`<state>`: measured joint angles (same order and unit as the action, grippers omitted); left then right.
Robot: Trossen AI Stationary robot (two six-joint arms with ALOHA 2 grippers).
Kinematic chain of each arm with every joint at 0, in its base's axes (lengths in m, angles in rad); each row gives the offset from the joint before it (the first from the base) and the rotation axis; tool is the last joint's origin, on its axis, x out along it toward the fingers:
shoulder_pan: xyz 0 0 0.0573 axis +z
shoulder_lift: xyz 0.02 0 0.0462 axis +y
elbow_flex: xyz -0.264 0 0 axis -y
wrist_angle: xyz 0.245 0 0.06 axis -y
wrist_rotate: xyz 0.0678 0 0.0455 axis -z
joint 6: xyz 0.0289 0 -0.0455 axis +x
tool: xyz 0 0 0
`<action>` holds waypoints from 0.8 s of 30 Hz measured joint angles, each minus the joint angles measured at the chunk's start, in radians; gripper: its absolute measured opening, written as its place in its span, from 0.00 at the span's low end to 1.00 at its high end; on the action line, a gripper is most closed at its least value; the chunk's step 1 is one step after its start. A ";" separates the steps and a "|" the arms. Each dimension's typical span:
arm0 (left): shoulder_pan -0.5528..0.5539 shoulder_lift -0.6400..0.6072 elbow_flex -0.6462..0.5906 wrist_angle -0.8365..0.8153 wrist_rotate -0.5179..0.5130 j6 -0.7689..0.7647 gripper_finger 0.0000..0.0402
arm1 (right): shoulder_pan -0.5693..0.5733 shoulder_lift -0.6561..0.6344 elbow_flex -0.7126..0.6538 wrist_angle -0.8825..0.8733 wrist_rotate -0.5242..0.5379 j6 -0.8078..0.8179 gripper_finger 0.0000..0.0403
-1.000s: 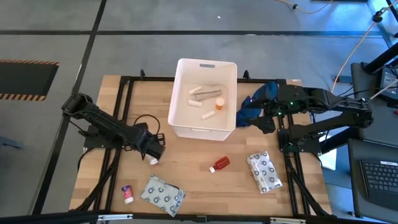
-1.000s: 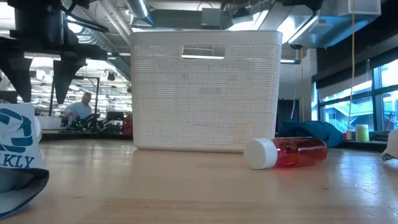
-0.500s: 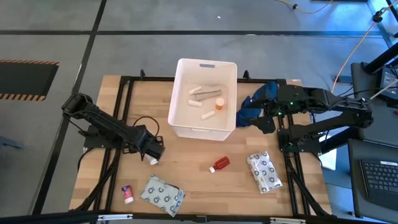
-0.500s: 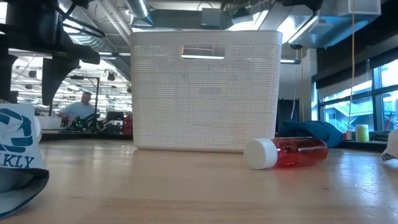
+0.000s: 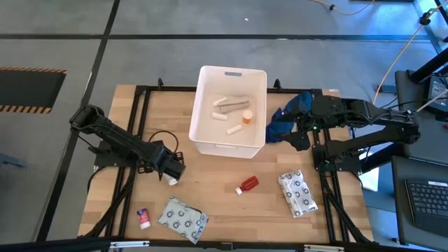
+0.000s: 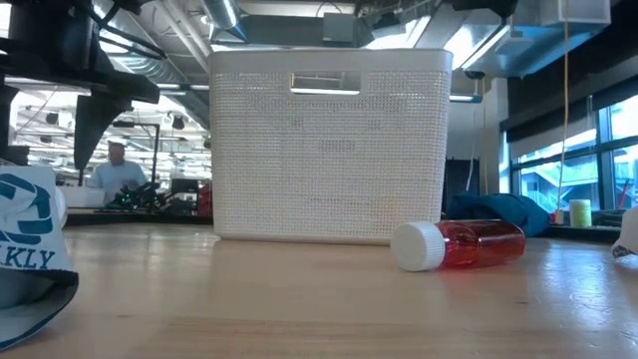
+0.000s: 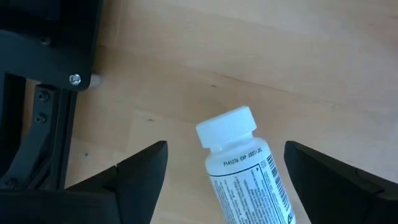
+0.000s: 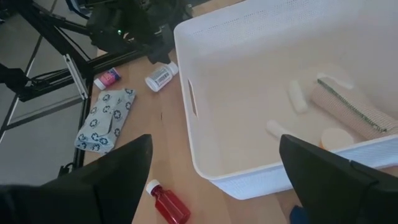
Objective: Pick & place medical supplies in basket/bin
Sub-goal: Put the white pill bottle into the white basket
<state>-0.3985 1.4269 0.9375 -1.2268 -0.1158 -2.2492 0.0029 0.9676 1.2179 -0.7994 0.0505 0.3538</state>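
Observation:
My left gripper point(image 5: 172, 172) point(image 7: 224, 165) is open and points down at the table's left middle. Its fingers stand on either side of the white pill bottle point(image 7: 247, 169) point(image 5: 172, 180) without touching it; the bottle lies on its side. The white tub point(image 5: 229, 110) point(image 6: 329, 145) holds a beige bandage roll point(image 8: 348, 107), small tubes point(image 8: 296, 97) and an orange-capped vial point(image 5: 248, 118). On the table lie a red vial point(image 5: 247, 185) point(image 6: 461, 244), two dotted packets point(image 5: 183, 217) point(image 5: 297, 193) and a small tube point(image 5: 143, 218). My right gripper point(image 5: 297, 135) point(image 8: 221, 180) waits open at the tub's right side.
A dark blue cloth bundle point(image 5: 287, 117) lies between the tub and my right arm. Black frame rails point(image 5: 133, 133) run along the table's left and right sides. Bare wood shows between the tub and the red vial. A person shows far off in the room point(image 6: 110, 172).
My left gripper has edged slightly toward the table's left above the pill bottle, its fingers staying open. The person in the room behind has moved. The supplies and the tub have not moved.

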 joint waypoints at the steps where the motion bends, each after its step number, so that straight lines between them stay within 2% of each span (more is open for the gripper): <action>1: 0.000 0.000 0.000 -0.001 0.000 -0.013 0.78 | 0.000 0.000 0.000 0.000 0.000 0.000 0.87; 7: 0.009 0.019 -0.003 0.002 -0.012 -0.117 0.78 | 0.000 0.000 0.000 0.000 0.000 -0.026 0.87; 10: 0.019 0.040 -0.026 0.044 0.027 -0.134 0.77 | 0.000 0.000 0.000 0.000 0.000 -0.030 0.87; 14: 0.029 0.080 -0.055 0.115 0.064 -0.139 0.77 | 0.000 0.000 0.000 0.000 0.000 -0.049 0.87; 24: 0.088 0.111 -0.064 0.153 0.072 -0.125 0.77 | 0.000 0.000 0.000 0.001 0.000 -0.071 0.87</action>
<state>-0.3109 1.5379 0.8730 -1.0741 -0.0437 -2.3740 0.0029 0.9676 1.2182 -0.7986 0.0505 0.2825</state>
